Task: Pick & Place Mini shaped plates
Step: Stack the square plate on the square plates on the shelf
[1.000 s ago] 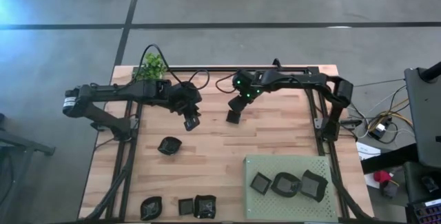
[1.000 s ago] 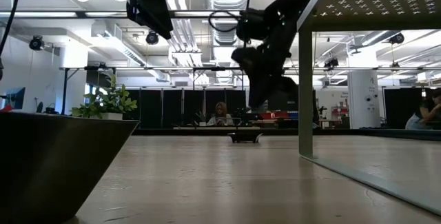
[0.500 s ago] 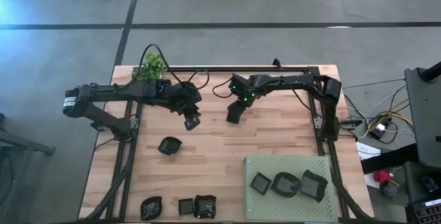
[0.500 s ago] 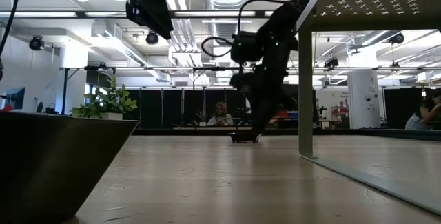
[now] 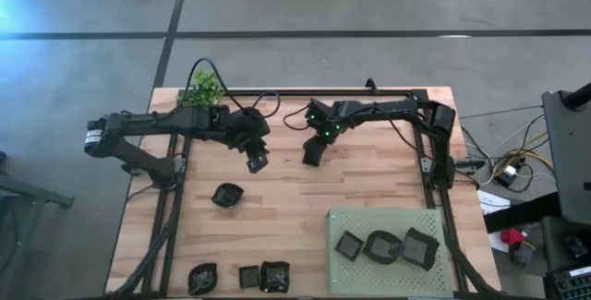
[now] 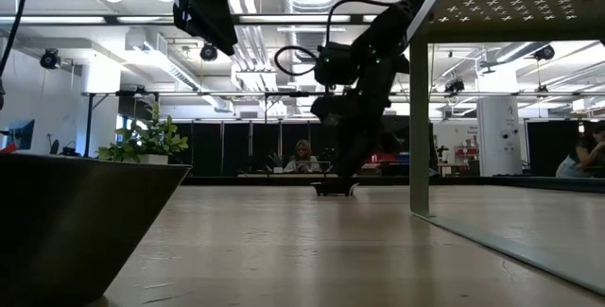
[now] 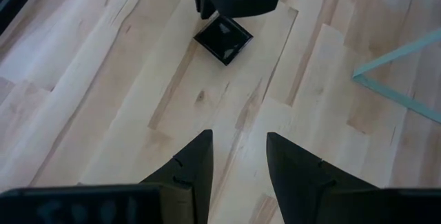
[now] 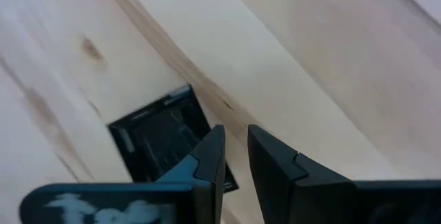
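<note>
A small black square mini plate point(image 8: 155, 145) lies flat on the wooden table, also seen in the left wrist view point(image 7: 222, 38) and the low view point(image 6: 336, 190). My right gripper point(image 8: 234, 141) points steeply down at the plate's edge, its fingers a narrow gap apart; in the high view it point(image 5: 312, 155) covers the plate. My left gripper point(image 5: 256, 160) hangs open above the table to the left of it, with nothing between its fingers point(image 7: 238, 141). Three plates point(image 5: 381, 246) sit on the green raised stand. My right gripper comes from above with one fingertip point(image 8: 212, 148) over the square plate's edge point(image 8: 200, 124) and the other fingertip point(image 8: 272, 158) over bare wood beside it. Whether either finger touches the plate, I cannot tell.
A rounded plate point(image 5: 227, 195) lies left of centre, and three more point(image 5: 249, 276) sit at the near edge. A small green plant point(image 5: 204, 88) stands at the far left corner. A black frame point(image 5: 429, 143) borders the table. A dark dish point(image 6: 66, 222) fills the low view's left foreground.
My right gripper has come down toward the square plate, from well above it to its fingertips at the plate's edge, with its finger gap unchanged. The plate has stayed where it was.
</note>
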